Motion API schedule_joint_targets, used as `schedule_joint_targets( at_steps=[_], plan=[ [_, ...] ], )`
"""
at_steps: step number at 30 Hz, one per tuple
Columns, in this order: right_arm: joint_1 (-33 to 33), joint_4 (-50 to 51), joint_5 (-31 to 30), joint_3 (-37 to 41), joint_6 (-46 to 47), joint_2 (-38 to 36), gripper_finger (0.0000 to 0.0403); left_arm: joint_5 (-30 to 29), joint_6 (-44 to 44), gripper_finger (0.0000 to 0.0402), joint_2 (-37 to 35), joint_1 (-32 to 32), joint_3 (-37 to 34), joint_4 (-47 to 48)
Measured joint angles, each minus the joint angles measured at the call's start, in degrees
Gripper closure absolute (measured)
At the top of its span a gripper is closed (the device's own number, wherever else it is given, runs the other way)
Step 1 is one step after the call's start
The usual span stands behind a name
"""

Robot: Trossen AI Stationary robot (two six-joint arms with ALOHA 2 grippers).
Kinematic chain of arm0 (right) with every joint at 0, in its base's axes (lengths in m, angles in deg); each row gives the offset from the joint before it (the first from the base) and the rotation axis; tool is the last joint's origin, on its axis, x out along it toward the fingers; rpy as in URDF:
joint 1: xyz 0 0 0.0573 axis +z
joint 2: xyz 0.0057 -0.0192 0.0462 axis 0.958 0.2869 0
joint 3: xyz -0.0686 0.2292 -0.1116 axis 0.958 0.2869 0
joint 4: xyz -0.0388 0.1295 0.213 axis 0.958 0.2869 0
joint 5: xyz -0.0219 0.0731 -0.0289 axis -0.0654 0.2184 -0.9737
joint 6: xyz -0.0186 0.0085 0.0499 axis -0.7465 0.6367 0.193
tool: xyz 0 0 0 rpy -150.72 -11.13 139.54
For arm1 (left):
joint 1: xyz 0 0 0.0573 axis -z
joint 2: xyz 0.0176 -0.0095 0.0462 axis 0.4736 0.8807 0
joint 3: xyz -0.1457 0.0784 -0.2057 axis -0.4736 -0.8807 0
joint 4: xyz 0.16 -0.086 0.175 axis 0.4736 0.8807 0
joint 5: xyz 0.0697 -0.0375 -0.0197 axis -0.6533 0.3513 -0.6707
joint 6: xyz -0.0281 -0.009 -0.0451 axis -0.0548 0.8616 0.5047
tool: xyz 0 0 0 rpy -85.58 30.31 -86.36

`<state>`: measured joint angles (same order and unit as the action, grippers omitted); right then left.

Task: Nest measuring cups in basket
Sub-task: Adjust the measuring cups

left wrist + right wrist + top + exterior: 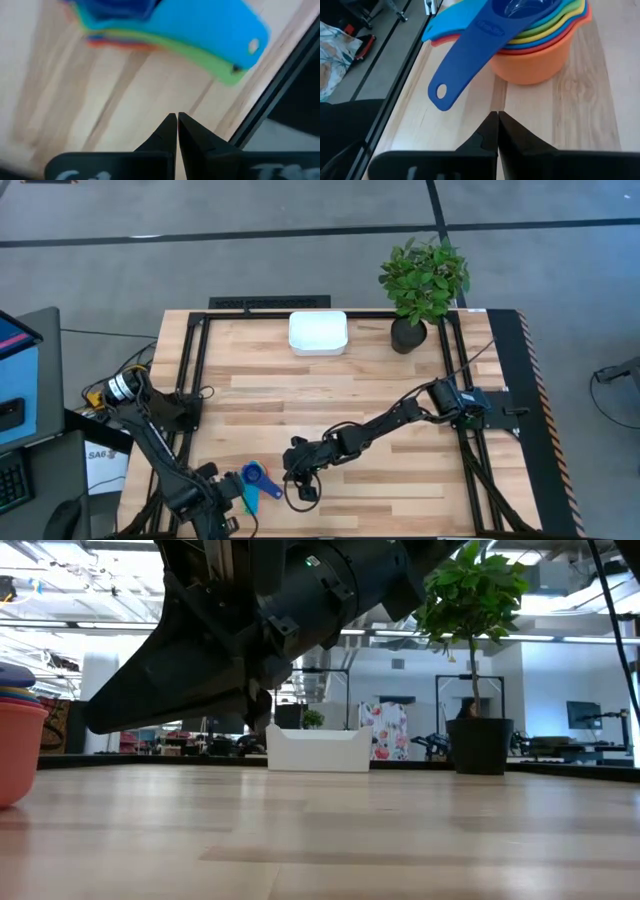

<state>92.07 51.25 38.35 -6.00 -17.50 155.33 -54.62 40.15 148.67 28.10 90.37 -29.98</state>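
Well apart from the white basket (318, 333), at the table's opposite edge, the measuring cups (257, 480) sit stacked on the wooden table (330, 395), outside the container. Left gripper (177, 121) and right gripper (497, 119) flank the stack, each pinched closed and empty. Risk: lifting by one handle could tip or scatter the loose stack. A potted plant (423, 285) stands beside the basket; open workshop beyond.

Glossy plastic cups (535, 45); matt wood table (330, 395).
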Motion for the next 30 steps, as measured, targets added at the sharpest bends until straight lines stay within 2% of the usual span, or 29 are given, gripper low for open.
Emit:
schedule_joint_targets(
  at_steps=[7, 14, 30],
  plan=[
    [0.0, -0.2, 0.02, 0.0, -0.1, -0.02, 0.0381, -1.63, -4.24, 0.04, 0.02, -3.09, -4.19, -10.93],
    [0.16, -1.48, 2.18, 0.0, -0.1, -0.04, 0.0377, -0.74, -10.03, 0.04, 0.02, -6.34, -4.37, -11.82],
    [1.03, -2.67, 3.58, 0.0, -0.4, -0.07, 0.0379, -4.82, -21.54, 0.04, 0.02, -12.07, -4.37, -14.74]
  ],
)
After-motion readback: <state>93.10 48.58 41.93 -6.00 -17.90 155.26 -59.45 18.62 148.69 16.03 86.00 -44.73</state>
